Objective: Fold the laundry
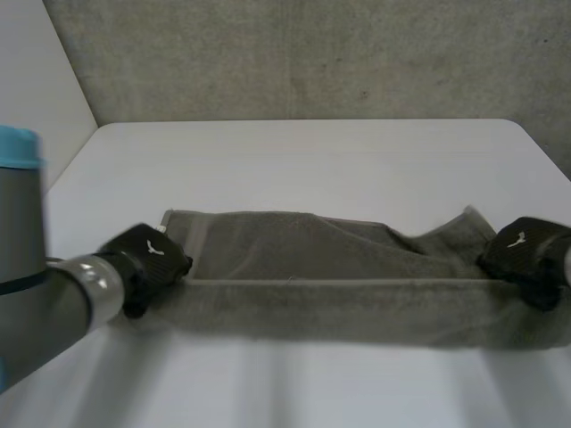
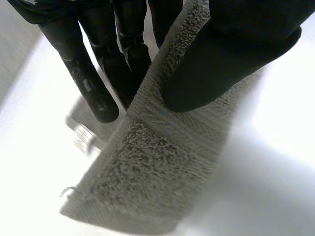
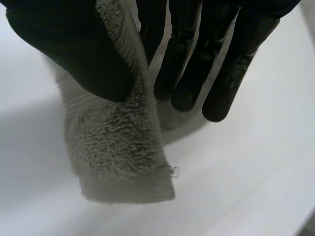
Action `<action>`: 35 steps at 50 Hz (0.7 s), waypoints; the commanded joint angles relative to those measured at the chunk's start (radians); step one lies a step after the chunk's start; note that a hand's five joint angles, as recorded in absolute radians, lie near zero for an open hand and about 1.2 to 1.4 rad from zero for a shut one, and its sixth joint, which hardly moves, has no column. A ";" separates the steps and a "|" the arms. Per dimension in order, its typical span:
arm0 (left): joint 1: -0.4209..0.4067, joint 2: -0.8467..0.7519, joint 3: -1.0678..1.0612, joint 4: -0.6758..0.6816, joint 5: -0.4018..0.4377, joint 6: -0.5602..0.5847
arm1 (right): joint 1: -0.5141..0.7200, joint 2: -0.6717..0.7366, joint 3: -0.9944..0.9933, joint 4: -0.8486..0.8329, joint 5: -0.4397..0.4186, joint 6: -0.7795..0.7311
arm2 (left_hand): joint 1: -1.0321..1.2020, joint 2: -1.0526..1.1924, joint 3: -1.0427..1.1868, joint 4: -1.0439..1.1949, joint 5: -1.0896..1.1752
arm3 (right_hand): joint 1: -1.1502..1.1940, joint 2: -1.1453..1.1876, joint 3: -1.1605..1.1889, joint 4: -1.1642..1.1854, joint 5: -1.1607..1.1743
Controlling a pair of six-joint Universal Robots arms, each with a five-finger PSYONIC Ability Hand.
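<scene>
Towel (image 1: 312, 259) long axis left-right across counter (image 1: 294, 160); left robot hand (image 1: 147, 259) pinching left end, right robot hand (image 1: 526, 254) pinching right end.

The towel (image 2: 147, 167) is fuzzy, matt terry cloth with a flat-woven band; the table (image 1: 312, 160) looks smooth.

Grey terry towel (image 1: 312, 267), stretched long across the white table (image 1: 312, 160) (near edge lifted, far part flat).
</scene>
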 commanded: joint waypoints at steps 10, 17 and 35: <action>0.001 -0.340 0.762 0.291 -0.143 0.028 | 0.199 0.207 -0.537 -0.636 0.208 0.256 | 0.201 0.179 0.180 0.179 0.181 | 0.419 0.219 0.209 0.205 0.238; -0.002 -0.213 0.806 0.767 -0.122 0.019 | 0.212 0.094 -0.482 -1.074 0.214 0.326 | 0.201 0.179 0.180 0.179 0.181 | 0.419 0.219 0.209 0.205 0.238; 0.007 -0.170 -0.042 0.944 -0.048 -0.052 | 0.201 0.168 0.048 -1.008 0.000 0.333 | 0.201 0.179 0.180 0.179 0.181 | 0.419 0.219 0.209 0.205 0.238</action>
